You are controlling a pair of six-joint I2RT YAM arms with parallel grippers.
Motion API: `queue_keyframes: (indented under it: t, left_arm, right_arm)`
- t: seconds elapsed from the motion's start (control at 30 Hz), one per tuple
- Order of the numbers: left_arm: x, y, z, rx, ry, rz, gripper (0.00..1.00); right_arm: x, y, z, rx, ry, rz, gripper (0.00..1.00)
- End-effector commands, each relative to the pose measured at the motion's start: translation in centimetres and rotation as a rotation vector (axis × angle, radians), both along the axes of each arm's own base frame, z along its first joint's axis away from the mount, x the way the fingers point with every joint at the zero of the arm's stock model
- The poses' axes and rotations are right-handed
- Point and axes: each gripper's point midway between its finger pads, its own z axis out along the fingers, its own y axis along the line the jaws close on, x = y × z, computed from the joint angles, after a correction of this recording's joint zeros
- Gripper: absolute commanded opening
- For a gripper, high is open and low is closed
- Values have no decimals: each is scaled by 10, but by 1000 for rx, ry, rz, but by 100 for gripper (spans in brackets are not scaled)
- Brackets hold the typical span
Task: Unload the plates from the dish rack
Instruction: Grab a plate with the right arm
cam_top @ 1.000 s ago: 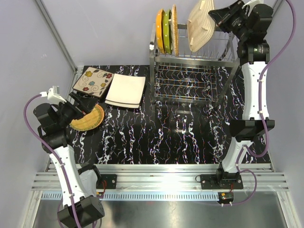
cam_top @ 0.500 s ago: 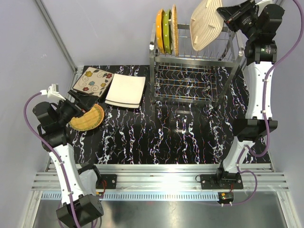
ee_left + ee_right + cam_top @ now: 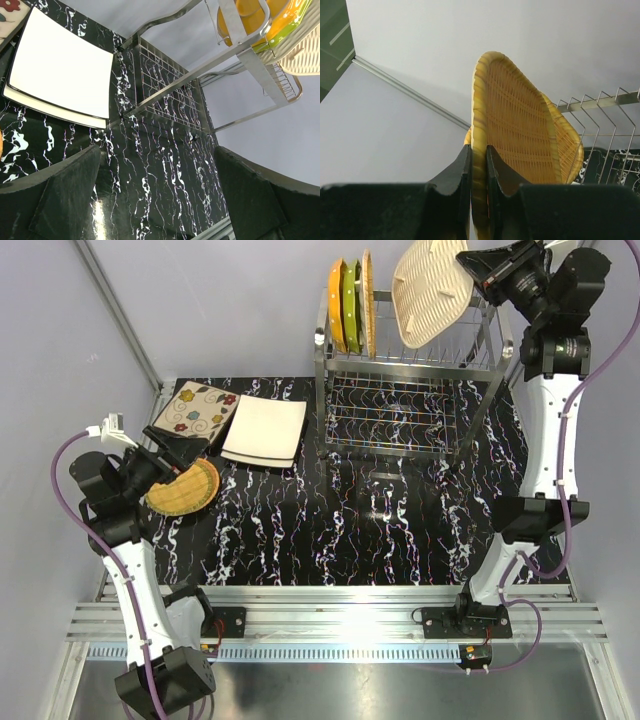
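My right gripper [image 3: 478,267] is shut on the rim of a rounded-square wicker plate [image 3: 430,292] and holds it tilted in the air above the steel dish rack [image 3: 410,370]. In the right wrist view the fingers pinch the plate's edge [image 3: 479,155]. An orange plate [image 3: 337,305], a green plate [image 3: 350,300] and a round wicker plate [image 3: 367,300] stand upright in the rack's top left. My left gripper [image 3: 176,456] is open and empty at the table's left, well above a round wicker plate [image 3: 188,490] lying flat.
A beige floral square plate [image 3: 195,412] and a white square plate [image 3: 265,428] lie flat at the back left; the white one also shows in the left wrist view [image 3: 60,75]. The rack's lower tier [image 3: 395,415] holds nothing visible. Walls close both sides.
My right gripper has risen and shifted right with the wicker plate, which now hangs free above the rack's prongs. The left arm has barely moved.
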Motion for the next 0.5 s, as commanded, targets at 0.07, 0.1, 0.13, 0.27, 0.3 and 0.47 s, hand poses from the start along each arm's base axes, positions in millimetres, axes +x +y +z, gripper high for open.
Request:
queue_keyframes:
  t: [0.07, 0.1, 0.13, 0.27, 0.3, 0.47]
  left_arm:
    - [-2, -7, 20, 8, -62, -41, 99]
    - [-2, -6, 21, 8, -63, -40, 99]
    - [-1, -7, 20, 6, -62, -41, 99]
    - [-2, -8, 21, 4, -64, -45, 99]
    - [-2, -8, 21, 2, -64, -47, 99]
    - [-3, -8, 20, 1, -62, -50, 99]
  right_arm:
    - [-73, 16, 70, 30, -181, 91, 0]
    - [-76, 16, 72, 31, -184, 95, 0]
    - [-78, 17, 72, 29, -185, 99, 0]
    - [-84, 19, 73, 38, -178, 112, 0]
    - [-86, 19, 74, 40, -178, 115, 0]
    - [-95, 23, 72, 53, -155, 145, 0]
